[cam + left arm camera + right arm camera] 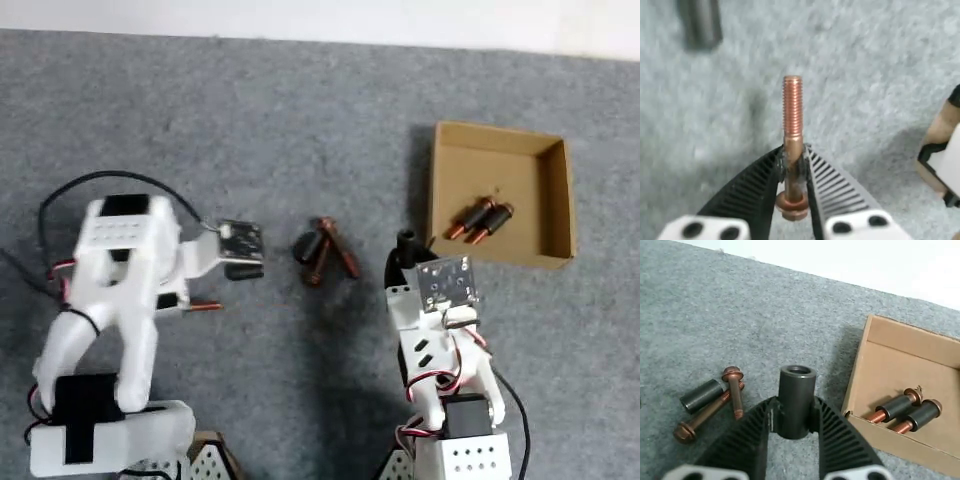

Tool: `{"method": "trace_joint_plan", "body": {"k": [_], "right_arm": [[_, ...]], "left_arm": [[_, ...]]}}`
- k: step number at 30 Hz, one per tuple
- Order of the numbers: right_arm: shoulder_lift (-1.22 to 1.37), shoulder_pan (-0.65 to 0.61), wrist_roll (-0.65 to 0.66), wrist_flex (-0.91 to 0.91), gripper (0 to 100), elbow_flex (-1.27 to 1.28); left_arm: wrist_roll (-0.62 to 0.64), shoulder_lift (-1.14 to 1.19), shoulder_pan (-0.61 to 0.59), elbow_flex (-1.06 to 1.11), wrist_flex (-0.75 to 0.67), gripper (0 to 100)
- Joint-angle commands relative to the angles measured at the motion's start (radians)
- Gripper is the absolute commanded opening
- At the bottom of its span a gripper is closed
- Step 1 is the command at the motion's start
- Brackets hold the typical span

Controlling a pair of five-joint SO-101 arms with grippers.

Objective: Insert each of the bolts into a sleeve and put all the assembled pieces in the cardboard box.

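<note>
Unassembled bolts: 3, copper, flanged head, threaded.
- One bolt [792, 115] is pinched at the shank by the left gripper [793, 152], near left.
- Two loose bolts [734, 390] lie crossed mid-table.

Sleeves: 3 free, dark hollow cylinders.
- One sleeve [797, 395] is clamped in the right gripper [793, 412], just left of the cardboard box [500, 170].
- One loose sleeve [701, 395] lies against the loose bolts, another near the left gripper.

Two assembled pieces [897, 407] lie side by side in the box, far right.

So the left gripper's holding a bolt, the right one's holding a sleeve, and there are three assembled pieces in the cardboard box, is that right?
Not quite. The cardboard box holds two assembled pieces, not three, as the right wrist view shows. The rest stands: the left gripper is shut on a bolt, and the right gripper on a sleeve.
</note>
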Motion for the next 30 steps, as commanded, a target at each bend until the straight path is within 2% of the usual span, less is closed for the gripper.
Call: {"method": "trace_joint_plan", "body": {"k": [1, 7, 12, 16, 23, 26, 30], "right_arm": [[-0.016, 0.012, 0.012, -0.033, 0.5, 0.045], [-0.016, 0.012, 0.014, -0.033, 0.5, 0.047], [-0.016, 0.012, 0.015, -0.035, 0.5, 0.048], [-0.016, 0.012, 0.015, -0.035, 0.5, 0.048], [-0.016, 0.012, 0.015, -0.056, 0.5, 0.051], [-0.016, 0.012, 0.015, -0.059, 0.5, 0.051], [-0.016, 0.012, 0.015, -0.059, 0.5, 0.051]], "left_arm": [[-0.402, -0.001, -0.087, -0.05, -0.066, 1], [-0.388, 0.041, -0.094, -0.054, -0.147, 1], [-0.209, 0.197, -0.087, -0.113, -0.216, 4], [0.095, 0.363, -0.09, -0.246, -0.29, 23], [0.7, 0.461, -0.082, -0.522, -0.292, 28], [0.948, 0.461, -0.081, -0.611, -0.201, 27], [1.247, 0.461, -0.09, -0.716, -0.008, 27]]}}
